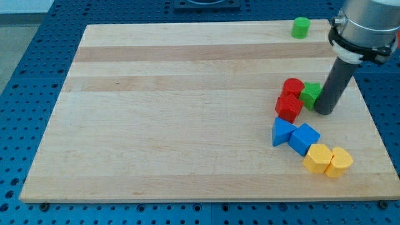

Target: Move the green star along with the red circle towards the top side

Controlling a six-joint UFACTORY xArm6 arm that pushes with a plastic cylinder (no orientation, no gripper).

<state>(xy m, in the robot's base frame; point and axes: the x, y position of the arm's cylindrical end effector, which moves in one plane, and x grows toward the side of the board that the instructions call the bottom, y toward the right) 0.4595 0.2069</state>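
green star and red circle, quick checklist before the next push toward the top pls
1. My tip touches the green star: ok, at its right.
2. Green star against the red circle: ok.
3. Tip below the pair for an upward push: not ok, it is beside them.
4. Second red block apart from the pair: not ok, touching.
5. Path to the top free: ok, the green cylinder sits far up.
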